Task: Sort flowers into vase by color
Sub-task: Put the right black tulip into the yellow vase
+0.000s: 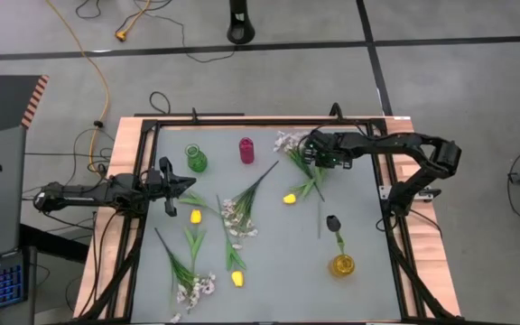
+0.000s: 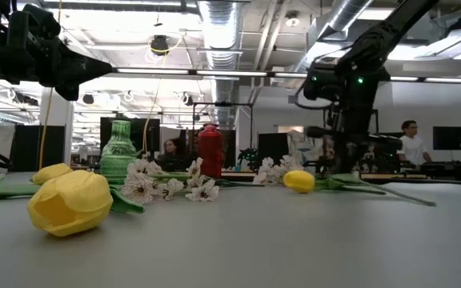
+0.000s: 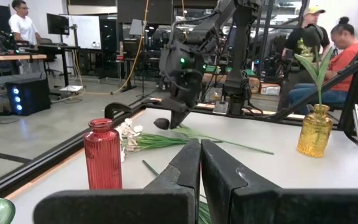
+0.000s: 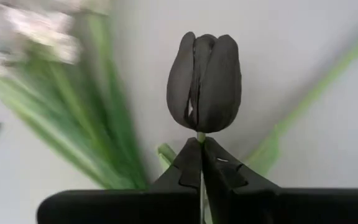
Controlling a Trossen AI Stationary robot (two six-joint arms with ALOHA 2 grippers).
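Observation:
My right gripper stands at the far right of the table, over a white-blossom spray, shut on a dark tulip. My left gripper waits shut at the left edge, touching nothing. Green vase and red vase stand at the far side. The yellow vase near the right front holds another dark tulip. Yellow tulips and white sprays lie flat on the table. My right gripper pinches the dark tulip's green stem between its two fingertips, right under the flower head. The fingers come slanting down from above. The head sticks out beyond the fingertips and shows clear of the table; a thin strip of the stem shows between the fingers.
A black frame runs around the grey table top. Long green stems and leaves lie under and beside my right gripper. People sit and stand in the room beyond the table.

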